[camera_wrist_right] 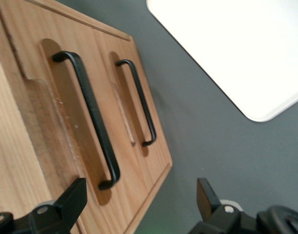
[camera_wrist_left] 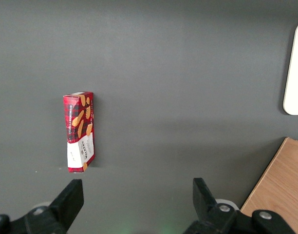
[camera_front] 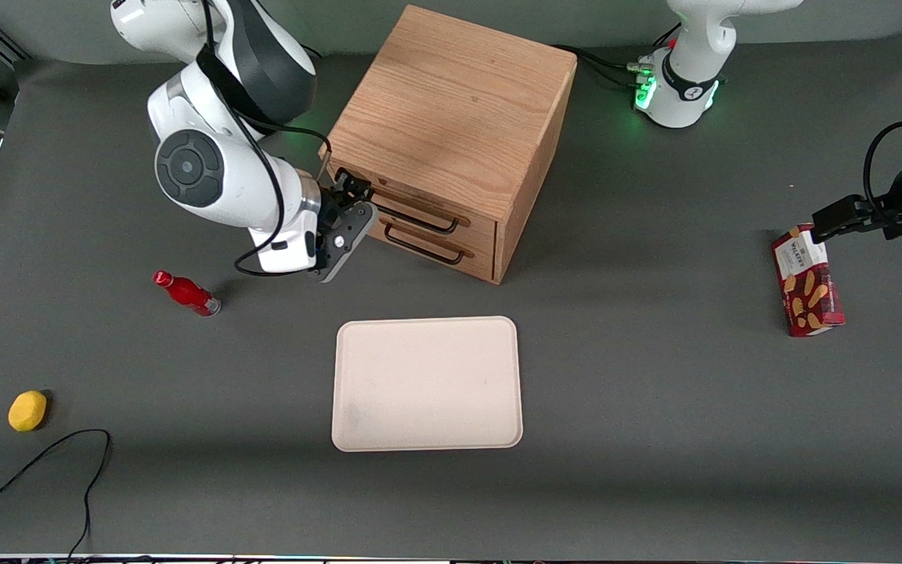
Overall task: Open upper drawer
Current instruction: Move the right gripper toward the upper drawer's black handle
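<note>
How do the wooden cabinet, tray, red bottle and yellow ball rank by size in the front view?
1. wooden cabinet
2. tray
3. red bottle
4. yellow ball

The tool is by the upper drawer.

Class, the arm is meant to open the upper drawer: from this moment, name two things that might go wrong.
1. The two handles look alike and sit close together, so the open tool, beside the cabinet's front, might close on the lower drawer's handle instead of the upper drawer's handle.
2. The tool approaches at an angle, so a finger may strike the cabinet.
</note>
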{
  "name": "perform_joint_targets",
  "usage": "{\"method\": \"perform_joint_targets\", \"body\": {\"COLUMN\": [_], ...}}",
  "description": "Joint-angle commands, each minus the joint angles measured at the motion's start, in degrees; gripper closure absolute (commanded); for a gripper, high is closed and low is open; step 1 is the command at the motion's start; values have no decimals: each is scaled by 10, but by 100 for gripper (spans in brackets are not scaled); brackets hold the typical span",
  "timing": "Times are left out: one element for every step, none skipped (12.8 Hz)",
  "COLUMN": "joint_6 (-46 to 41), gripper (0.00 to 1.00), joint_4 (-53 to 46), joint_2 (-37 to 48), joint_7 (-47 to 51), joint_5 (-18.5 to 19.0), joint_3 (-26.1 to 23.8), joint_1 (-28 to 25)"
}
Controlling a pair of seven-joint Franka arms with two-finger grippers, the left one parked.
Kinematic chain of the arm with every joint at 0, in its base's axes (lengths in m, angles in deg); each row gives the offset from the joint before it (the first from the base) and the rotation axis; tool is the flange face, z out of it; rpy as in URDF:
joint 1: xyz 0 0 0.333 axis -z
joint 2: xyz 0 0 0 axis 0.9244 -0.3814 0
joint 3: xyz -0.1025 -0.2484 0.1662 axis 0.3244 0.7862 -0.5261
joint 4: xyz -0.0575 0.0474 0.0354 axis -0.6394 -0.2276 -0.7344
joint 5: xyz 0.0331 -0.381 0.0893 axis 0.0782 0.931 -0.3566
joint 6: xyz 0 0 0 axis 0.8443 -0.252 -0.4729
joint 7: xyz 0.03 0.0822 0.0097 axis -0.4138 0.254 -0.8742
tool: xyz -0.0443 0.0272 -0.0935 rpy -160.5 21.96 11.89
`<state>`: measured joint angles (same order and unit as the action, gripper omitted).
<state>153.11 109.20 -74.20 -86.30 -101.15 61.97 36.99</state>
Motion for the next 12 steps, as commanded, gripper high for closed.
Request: {"method": "perform_joint_targets", "body": {"joint_6": [-14,-15,-15,-15,-15,-15,-15,-15,-15,-15,-15,-15], "gripper": [0,0,0,0,0,0,0,0,0,0,0,0], "joint_4": [-46,-61,-63,-64,-63,-62,-62,-62,-59,-57,-55,-55], "joint_2": [-47,-64,-69,-71,-76,-77,-81,-84,-85,-86,-86,-91], "joint_7": [-21,-22,-17,-15,-17,-17,-19,-20,-22,-24,-24,-24], "joint_5": [-20,-20,-20,-18,-17,-17,-17,-17,-18,-17,-17,-17], "joint_3": [-8,-15,-17,-18,-18,-18,-18,-18,-18,-18,-18,-18], "joint_1": [-2,-2,-3,-11,-17,-17,-17,-17,-21,-28,-29,-30]}}
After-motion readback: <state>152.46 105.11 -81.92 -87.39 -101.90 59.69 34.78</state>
